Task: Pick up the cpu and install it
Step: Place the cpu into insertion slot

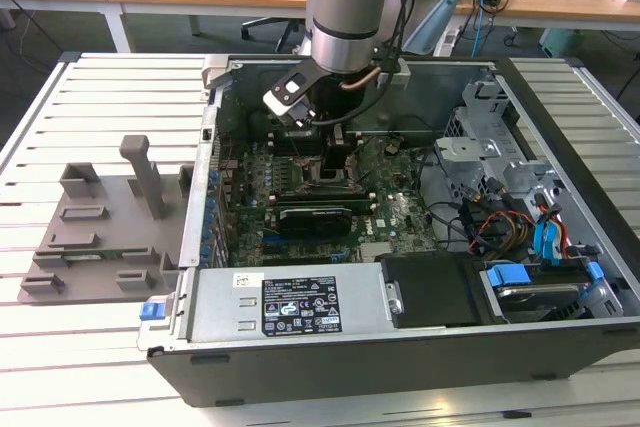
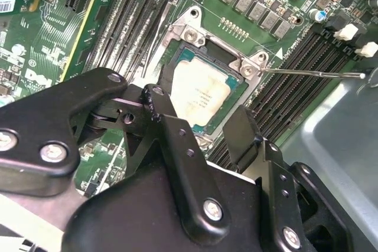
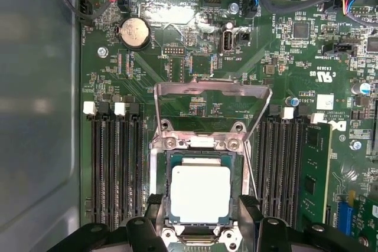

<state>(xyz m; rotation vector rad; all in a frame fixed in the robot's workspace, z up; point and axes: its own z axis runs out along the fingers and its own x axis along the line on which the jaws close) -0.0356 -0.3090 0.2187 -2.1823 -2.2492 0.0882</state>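
Robot arm (image 1: 350,17) over open computer case (image 1: 300,319), pincer (image 1: 326,139) low above motherboard (image 1: 405,215), grey tray (image 1: 95,237) beside case

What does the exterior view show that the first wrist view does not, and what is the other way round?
The exterior view gives the grey plastic tray, standing beside the computer case on the exterior view's left, and the blue drive clips. The first wrist view gives the cpu sitting in the socket frame, the raised metal load plate and a round coin battery. Both give the green motherboard and the tool, low over the socket.
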